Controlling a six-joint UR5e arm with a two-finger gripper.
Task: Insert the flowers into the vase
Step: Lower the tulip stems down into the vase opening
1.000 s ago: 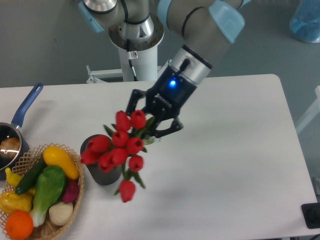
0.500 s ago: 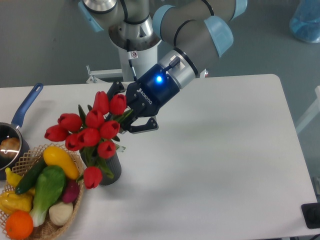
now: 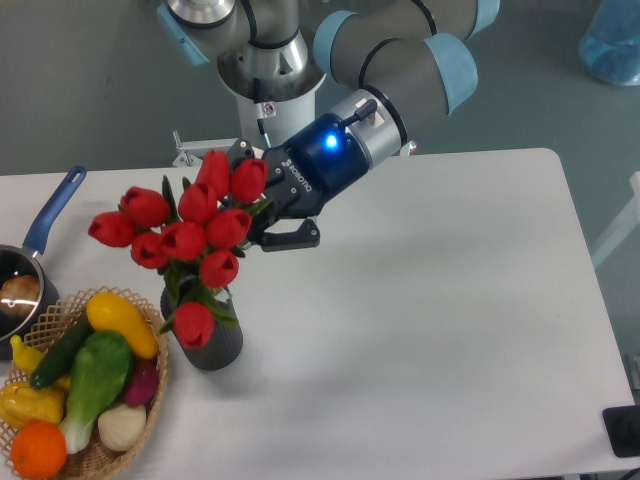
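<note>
plainly, the one fixed camera shows the bunch of red tulip buds with green stems and leaves point(image 3: 185, 235) standing over the small dark grey ribbed cylindrical vase point(image 3: 213, 347), its stems seeming to run down into the round mouth, though leaves and one low bud cover the rim, so whether the stems are fully seated cannot be told. the black two-finger gripper point(image 3: 268, 222) sits just beside the upper right of the bunch, one finger jutting out to the right; buds mask the gap between the fingers, and i cannot tell whether it is closed on the stems or has let go. the bunch looks light and top-heavy, wider than the vase, with soft buds that would crush and springy stems; by my judgement the place to hold it is the gathered stems under the heads, not the heads. the vase looks small and easy to tip under a sideways pull. at the left the round woven wicker basket point(image 3: 150, 400) holds colourful toy vegetables and fruit point(image 3: 85, 380), and touching it the blue-handled metal saucepan point(image 3: 30, 260) has something pale inside.
</note>
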